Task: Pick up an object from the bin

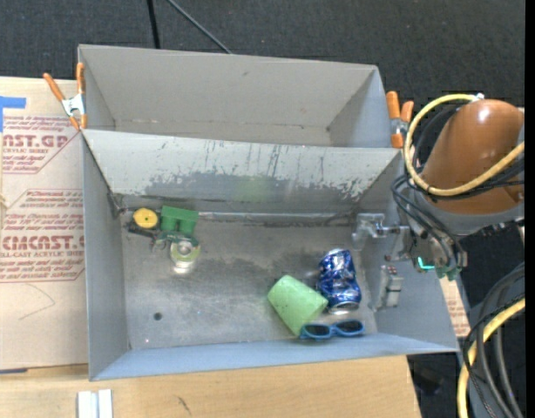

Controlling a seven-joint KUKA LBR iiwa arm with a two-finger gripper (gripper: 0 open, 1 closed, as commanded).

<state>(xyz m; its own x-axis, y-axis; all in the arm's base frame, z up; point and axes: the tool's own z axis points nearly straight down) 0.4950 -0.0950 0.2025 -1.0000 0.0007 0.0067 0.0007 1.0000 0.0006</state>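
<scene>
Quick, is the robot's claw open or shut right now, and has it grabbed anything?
The end effector is open and holds nothing; it is just right of the crushed blue can.

Orange-capped wrist (472,151) at view's right, hand (385,264) low beneath.

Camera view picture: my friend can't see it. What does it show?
A robot gripper hangs at the right side of a grey metal bin, beside a crumpled blue can, a green cylinder and blue sunglasses. A green-and-yellow toy lies far left.
</scene>
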